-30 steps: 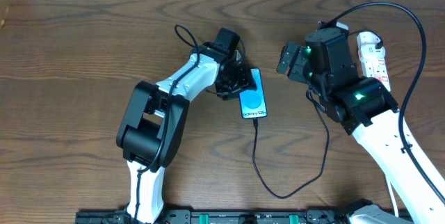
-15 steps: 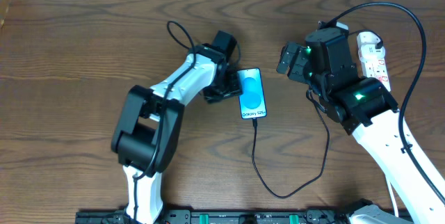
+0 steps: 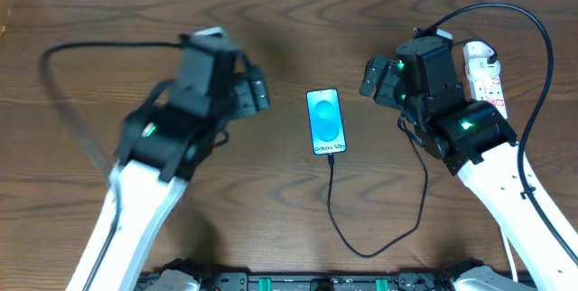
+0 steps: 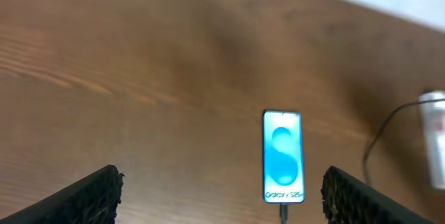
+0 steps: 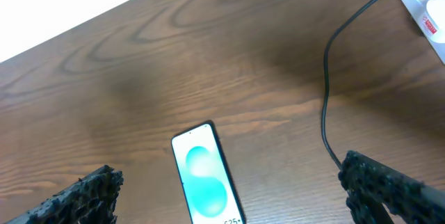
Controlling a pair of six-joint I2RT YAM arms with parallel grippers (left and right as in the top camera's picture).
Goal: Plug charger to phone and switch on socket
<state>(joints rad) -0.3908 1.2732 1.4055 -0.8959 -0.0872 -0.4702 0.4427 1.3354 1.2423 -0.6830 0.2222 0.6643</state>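
Phone (image 3: 326, 121) lies on wood-grain table (image 3: 271, 219); wall (image 5: 69, 1) beyond seems white.

Blue phone on brown woodgrain
You see the phone (image 3: 326, 121) at centre with a blue screen, deeper blue circle and dark lettering; the table (image 3: 108, 20) is brown with darker grain, the charger (image 3: 330, 192) cable black, the socket (image 3: 488, 70) at upper right white with red marks.

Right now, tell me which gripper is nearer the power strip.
Right. The right gripper sits a little to the left of the power strip; the left gripper is much farther off, beyond the phone.
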